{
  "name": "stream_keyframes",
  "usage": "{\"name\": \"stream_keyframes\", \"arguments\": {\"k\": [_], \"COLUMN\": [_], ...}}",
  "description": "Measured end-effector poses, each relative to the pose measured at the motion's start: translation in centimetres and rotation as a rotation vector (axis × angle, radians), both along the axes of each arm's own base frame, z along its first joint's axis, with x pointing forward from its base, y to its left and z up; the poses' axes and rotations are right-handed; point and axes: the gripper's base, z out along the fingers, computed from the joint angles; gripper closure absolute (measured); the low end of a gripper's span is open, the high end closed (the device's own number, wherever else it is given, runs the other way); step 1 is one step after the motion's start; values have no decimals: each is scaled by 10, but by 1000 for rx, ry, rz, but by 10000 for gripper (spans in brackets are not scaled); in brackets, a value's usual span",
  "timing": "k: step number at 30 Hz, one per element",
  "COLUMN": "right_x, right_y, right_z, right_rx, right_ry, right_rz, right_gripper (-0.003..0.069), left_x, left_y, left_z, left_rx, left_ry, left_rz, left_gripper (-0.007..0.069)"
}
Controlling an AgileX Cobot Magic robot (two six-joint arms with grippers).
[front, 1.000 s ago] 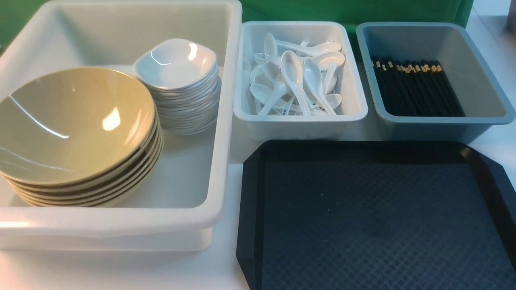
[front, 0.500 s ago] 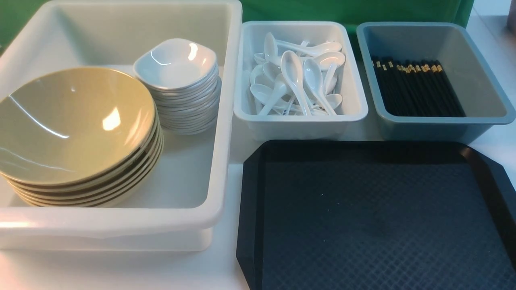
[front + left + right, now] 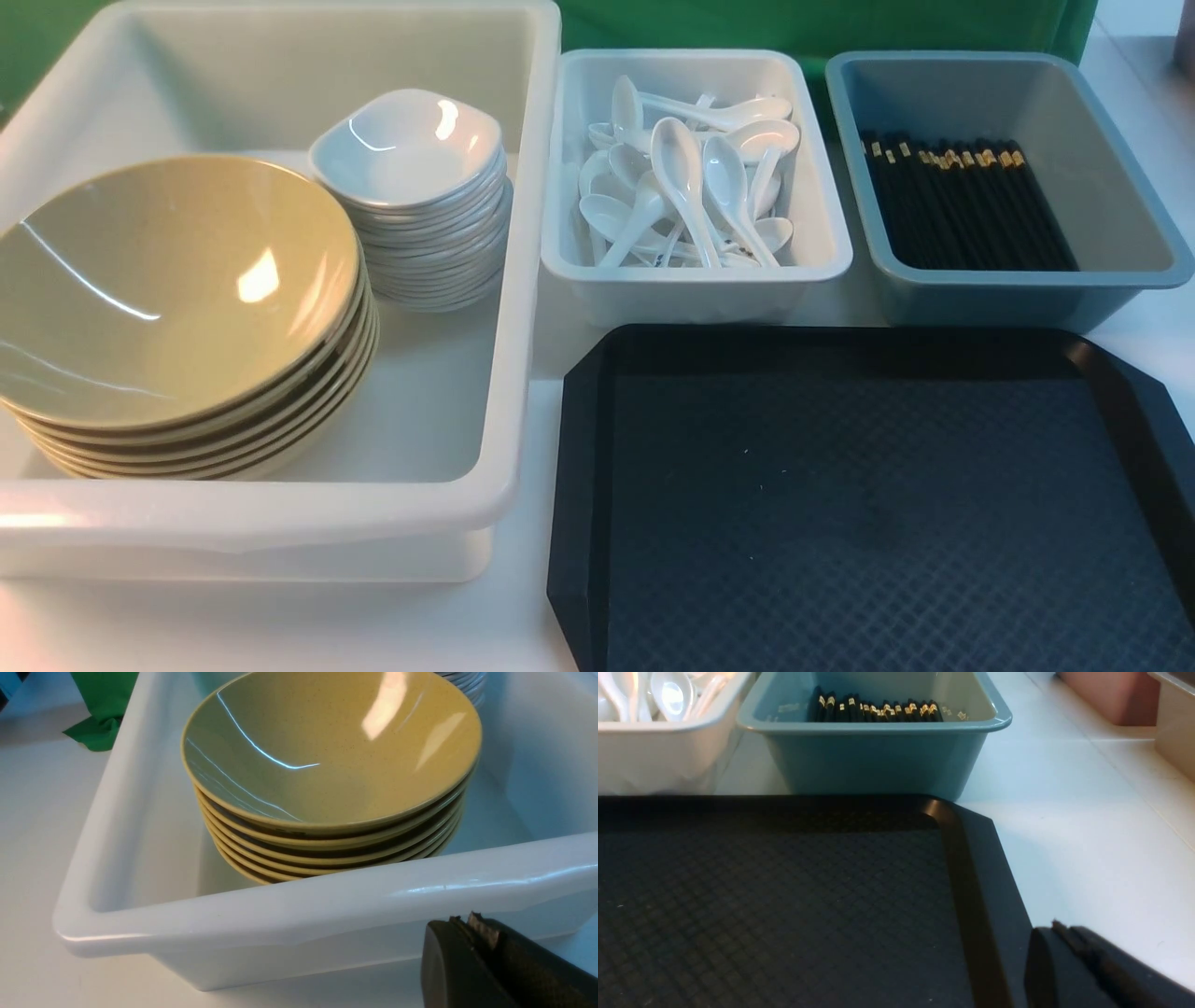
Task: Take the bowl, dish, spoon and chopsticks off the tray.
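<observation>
- Left of the tray (image 3: 868, 504), the white tub (image 3: 280, 509) holds the bowl (image 3: 173, 280) topping a khaki stack and the dish (image 3: 406, 149) topping a white stack
- The left gripper (image 3: 472, 933) sits low by the tub's near wall, jaws pressed together, empty
- Beyond the tray, the spoon (image 3: 686, 182) lies among others in the white bin (image 3: 695, 275), and the chopsticks (image 3: 962, 205) lie in the grey-blue bin (image 3: 1018, 280)
- The tray looks bare, so the task appears finished; both arms should simply rest clear
- The right gripper (image 3: 1069, 942), jaws together, sits at the tray's right rim
</observation>
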Motion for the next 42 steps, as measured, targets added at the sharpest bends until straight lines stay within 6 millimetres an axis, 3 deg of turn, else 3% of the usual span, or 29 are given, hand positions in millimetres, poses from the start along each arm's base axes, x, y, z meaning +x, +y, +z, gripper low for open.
{"name": "stream_keyframes", "arguments": {"k": [14,20,24,28,42], "right_x": [0,0,0,0,0], "right_y": [0,0,0,0,0], "right_z": [0,0,0,0,0], "right_rx": [-2,-3,-3,-3,-3], "right_ry": [0,0,0,0,1], "right_rz": [1,0,0,0,0], "right_gripper": [615,613,606,600,589], "left_x": [1,19,33,38,36], "left_y": [-1,-4,-1,2,-1], "left_z": [-4,-26,-68,-96,-115], "left_rx": [-6,-66,-64,-58,-75], "left_ry": [9,-132,-350,-355,-157], "left_rz": [-3,-15,41,90,57], "left_gripper": [636,636,636,636,636]}}
